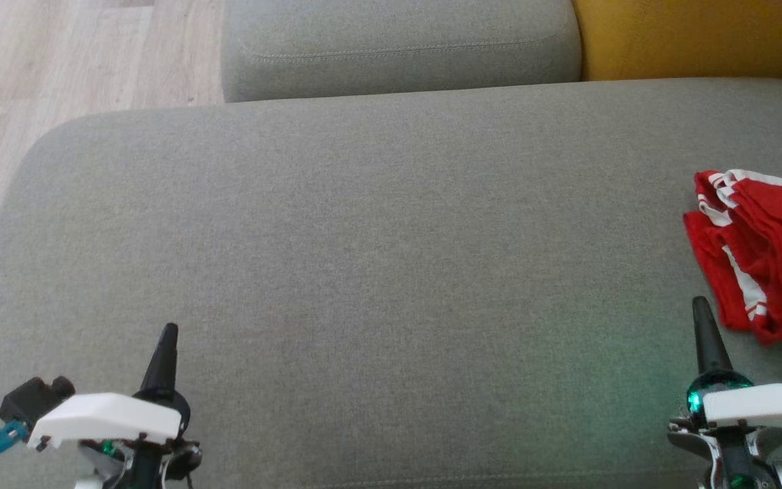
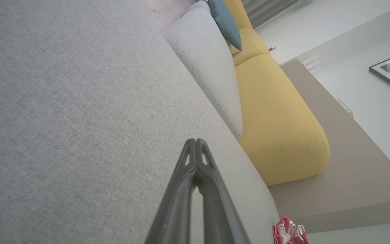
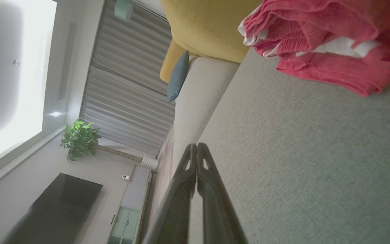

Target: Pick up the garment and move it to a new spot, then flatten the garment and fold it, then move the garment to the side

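Left gripper [image 1: 168, 336] and right gripper [image 1: 700, 307] hang low over the near edge of the grey sofa seat [image 1: 377, 258], well apart. Each has its two dark fingers clenched together on nothing. The crumpled red garment [image 1: 764, 251] with white stripes lies on the seat at the far right, just beside the right gripper's tip but not touching it. A yellow cushion [image 1: 690, 37] stands behind.

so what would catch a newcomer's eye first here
The crumpled red and white garment stands out first, at the right edge of the grey sofa seat. Next comes the yellow cushion at the top right of the head view. At the lower corners the left fingers and right fingers are pressed shut, holding nothing, the right ones just short of the garment.
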